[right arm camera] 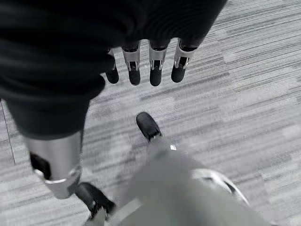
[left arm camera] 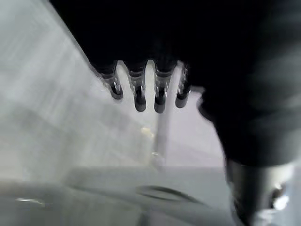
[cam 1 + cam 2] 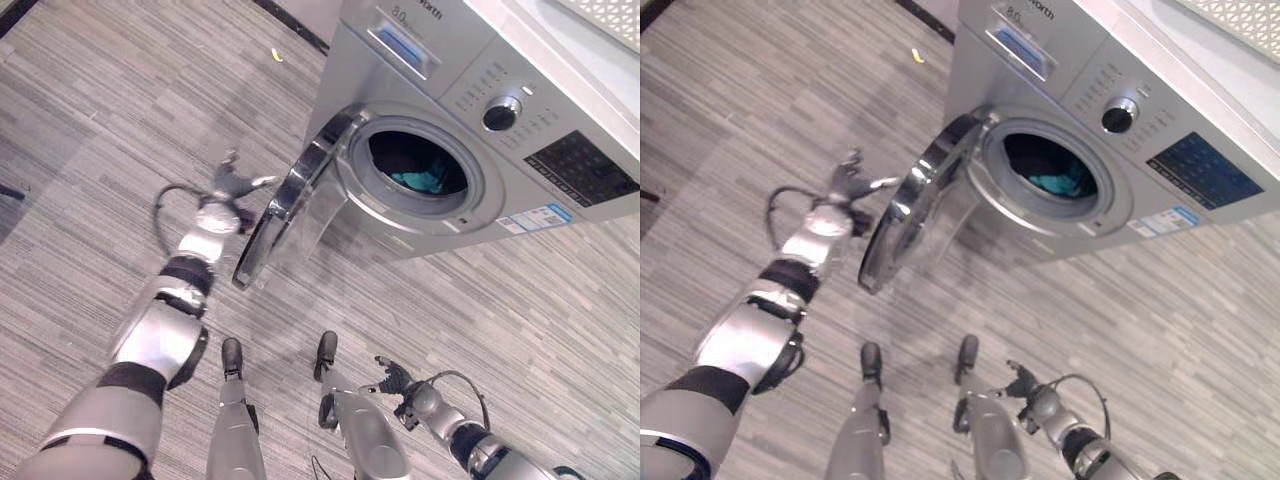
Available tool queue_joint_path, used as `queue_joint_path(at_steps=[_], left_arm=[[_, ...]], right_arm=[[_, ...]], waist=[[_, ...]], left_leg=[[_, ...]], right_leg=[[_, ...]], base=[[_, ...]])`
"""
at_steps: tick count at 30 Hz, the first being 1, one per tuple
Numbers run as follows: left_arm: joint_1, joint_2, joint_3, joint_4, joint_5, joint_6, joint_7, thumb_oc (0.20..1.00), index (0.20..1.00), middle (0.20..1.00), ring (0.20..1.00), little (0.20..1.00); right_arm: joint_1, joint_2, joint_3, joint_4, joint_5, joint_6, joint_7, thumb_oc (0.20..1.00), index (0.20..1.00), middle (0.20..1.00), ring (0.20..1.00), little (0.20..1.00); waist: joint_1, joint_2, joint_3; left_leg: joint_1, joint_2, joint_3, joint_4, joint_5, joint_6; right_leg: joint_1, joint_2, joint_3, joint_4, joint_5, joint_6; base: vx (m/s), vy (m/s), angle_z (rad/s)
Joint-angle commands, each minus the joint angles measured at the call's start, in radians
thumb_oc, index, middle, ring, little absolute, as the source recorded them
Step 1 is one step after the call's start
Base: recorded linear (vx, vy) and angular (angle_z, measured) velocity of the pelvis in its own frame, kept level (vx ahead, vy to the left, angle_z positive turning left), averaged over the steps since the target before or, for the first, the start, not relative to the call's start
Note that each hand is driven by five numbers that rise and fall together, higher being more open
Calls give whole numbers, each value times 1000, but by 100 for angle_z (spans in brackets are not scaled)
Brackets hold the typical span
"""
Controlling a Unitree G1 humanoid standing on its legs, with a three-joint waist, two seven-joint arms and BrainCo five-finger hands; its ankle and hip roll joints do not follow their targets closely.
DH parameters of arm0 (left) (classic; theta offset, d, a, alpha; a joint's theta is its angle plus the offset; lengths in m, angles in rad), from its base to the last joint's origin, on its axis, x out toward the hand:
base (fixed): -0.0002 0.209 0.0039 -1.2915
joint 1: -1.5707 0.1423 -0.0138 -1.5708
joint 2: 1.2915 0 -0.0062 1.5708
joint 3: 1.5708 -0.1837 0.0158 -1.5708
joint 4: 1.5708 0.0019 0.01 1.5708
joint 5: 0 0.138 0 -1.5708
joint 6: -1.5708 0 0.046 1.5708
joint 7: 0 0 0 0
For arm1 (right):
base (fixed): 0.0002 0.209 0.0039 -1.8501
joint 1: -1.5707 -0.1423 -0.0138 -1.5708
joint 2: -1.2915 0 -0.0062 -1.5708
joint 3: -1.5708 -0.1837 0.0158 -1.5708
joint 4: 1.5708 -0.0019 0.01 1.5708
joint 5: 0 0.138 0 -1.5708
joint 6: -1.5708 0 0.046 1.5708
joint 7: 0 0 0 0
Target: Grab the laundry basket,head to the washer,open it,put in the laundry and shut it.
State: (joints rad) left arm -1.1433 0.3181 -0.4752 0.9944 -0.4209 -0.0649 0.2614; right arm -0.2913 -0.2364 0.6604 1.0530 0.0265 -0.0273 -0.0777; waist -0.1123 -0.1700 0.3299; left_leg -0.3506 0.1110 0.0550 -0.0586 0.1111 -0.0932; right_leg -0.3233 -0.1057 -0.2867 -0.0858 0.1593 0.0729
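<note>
washer [image 3: 560, 110] door [image 3: 290, 205] stood ajar, laundry [image 3: 420, 180] inside drum | left hand [image 3: 232, 185], fingers relaxed and empty, just outside door's outer face, nearer | right hand [image 3: 400, 385] hung low, slack

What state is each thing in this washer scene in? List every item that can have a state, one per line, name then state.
washer door: swung open, not yet shut.
washer drum: holding teal and dark laundry.
left hand: open, fingers spread, by the door's outer rim.
right hand: open, holding nothing, low over the floor.
washer dial: position too small to tell.
</note>
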Motion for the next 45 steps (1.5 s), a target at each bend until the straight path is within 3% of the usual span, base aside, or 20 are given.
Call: queue_joint_path(at_steps=[1,2,3,4,5,7,8,13,17,21,25,26,28,35,38,39,40,42,43,45], left_arm=[[-78,-109,-34,12,-46,-94,11,1000,1000,1000,1000,1000],[-31,-194,-59,-56,-80,-107,7,1000,1000,1000,1000,1000],[7,-245,-74,-98,-98,-113,4,1000,1000,1000,1000,1000],[7,-245,-74,-98,-98,-112,5,1000,1000,1000,1000,1000],[76,-335,-121,-150,-127,-115,-13,1000,1000,1000,1000,1000],[150,-416,-173,-181,-167,-113,-32,1000,1000,1000,1000,1000],[150,-416,-173,-181,-167,-113,-32,1000,1000,1000,1000,1000],[300,-565,-315,-216,-284,-98,-85,1000,1000,1000,1000,1000],[359,-593,-395,-247,-293,-82,-125,1000,1000,1000,1000,1000],[374,-518,-413,-341,-275,-84,-156,1000,1000,1000,1000,1000],[433,-343,-387,-453,-180,-87,-206,1000,1000,1000,1000,1000],[508,-243,-361,-480,-116,-94,-240,1000,1000,1000,1000,1000],[551,-199,-346,-486,-93,-98,-247,1000,1000,1000,1000,1000],[958,34,-94,-395,-53,-114,-341,1000,1000,1000,1000,1000],[1071,92,12,-312,-33,-136,-372,1000,1000,1000,1000,1000],[1071,92,12,-312,-33,-136,-372,1000,1000,1000,1000,1000],[1119,98,100,-245,-28,-144,-358,1000,1000,1000,1000,1000],[1131,101,140,-215,-10,-154,-342,1000,1000,1000,1000,1000],[1141,83,207,-86,57,-153,-303,1000,1000,1000,1000,1000],[1140,82,207,-84,57,-154,-303,1000,1000,1000,1000,1000]], right_arm=[[63,-36,-6,9,17,-8,-18,1000,1000,1000,1000,1000],[86,-41,-9,15,5,-4,-19,1000,1000,1000,1000,1000],[101,-44,-15,15,0,-2,-18,1000,1000,1000,1000,1000],[101,-44,-15,15,0,-2,-18,1000,1000,1000,1000,1000],[112,-45,-25,21,-6,4,-21,1000,1000,1000,1000,1000],[110,-44,-35,31,-6,13,-27,1000,1000,1000,1000,1000],[110,-44,-35,31,-6,13,-27,1000,1000,1000,1000,1000],[103,-50,-56,43,19,22,-41,1000,1000,1000,1000,1000],[108,-67,-64,28,27,16,-48,1000,1000,1000,1000,1000],[135,-95,-70,22,15,8,-37,1000,1000,1000,1000,1000],[180,-119,-100,34,-26,-4,-19,1000,1000,1000,1000,1000],[184,-111,-108,44,-45,-12,-10,1000,1000,1000,1000,1000],[184,-105,-114,44,-46,-17,-5,1000,1000,1000,1000,1000],[152,-101,-161,61,-25,-46,31,1000,1000,1000,1000,1000],[162,-117,-184,81,-30,-54,53,1000,1000,1000,1000,1000],[162,-117,-184,81,-30,-54,53,1000,1000,1000,1000,1000],[180,-124,-206,109,-41,-52,58,1000,1000,1000,1000,1000],[190,-124,-217,128,-49,-48,61,1000,1000,1000,1000,1000],[215,-121,-248,182,-71,-38,63,1000,1000,1000,1000,1000],[214,-121,-248,182,-72,-38,63,1000,1000,1000,1000,1000]], waist=[[-25,-9,-19],[-30,-7,-16],[-33,-4,-16],[-32,-4,-16],[-33,5,-14],[-35,15,-13],[-35,15,-13],[-49,46,-27],[-62,61,-41],[-68,83,-60],[-46,119,-82],[-26,138,-97],[-17,143,-105],[74,173,-158],[107,173,-184],[107,173,-185],[132,171,-196],[142,168,-208],[158,164,-234],[157,164,-233]], left_leg=[[-10,8,-5,-29,-4,7],[0,8,-1,-29,-6,9],[8,8,2,-29,-7,10],[9,8,3,-29,-7,10],[24,7,7,-29,-11,12],[43,8,16,-29,-14,15],[43,8,16,-29,-14,15],[88,15,45,-29,-20,16],[110,29,65,-29,-23,10],[136,46,75,-29,-23,4],[174,62,73,-29,-22,-6],[191,68,71,-29,-20,-11],[197,69,67,-29,-17,-12],[268,79,56,-29,-26,-20],[295,73,45,-24,-34,-17],[294,73,45,-24,-34,-17],[313,66,39,-18,-45,-14],[314,61,33,-18,-46,-11],[326,52,21,-18,-53,-7],[327,51,20,-18,-53,-6]], right_leg=[[-52,-63,21,8,21,98],[-46,-61,25,8,17,96],[-42,-60,26,9,15,95],[-42,-60,27,8,15,94],[-33,-58,31,11,8,90],[-24,-57,37,13,0,86],[-24,-57,37,13,0,86],[4,-44,60,18,-20,75],[20,-27,77,16,-36,66],[39,-9,86,24,-60,57],[86,8,77,26,-90,47],[114,14,67,23,-103,42],[124,15,65,20,-105,39],[221,23,45,4,-132,28],[258,19,40,0,-134,28],[257,19,40,0,-134,28],[280,13,33,-1,-134,32],[284,7,26,-1,-133,35],[304,-6,15,-1,-134,38],[305,-6,15,-1,-135,38]], base=[[15,-56,1],[22,-74,-2],[17,-53,-7],[20,-36,-8],[22,-29,-8],[23,-29,-5],[17,-26,-5],[22,-56,-8],[0,-56,-23],[12,-70,-17],[57,-43,-8],[64,-37,-1],[61,-23,1],[93,-8,13],[87,25,29],[68,45,11],[34,53,25],[37,66,29],[40,61,18],[35,49,23]])
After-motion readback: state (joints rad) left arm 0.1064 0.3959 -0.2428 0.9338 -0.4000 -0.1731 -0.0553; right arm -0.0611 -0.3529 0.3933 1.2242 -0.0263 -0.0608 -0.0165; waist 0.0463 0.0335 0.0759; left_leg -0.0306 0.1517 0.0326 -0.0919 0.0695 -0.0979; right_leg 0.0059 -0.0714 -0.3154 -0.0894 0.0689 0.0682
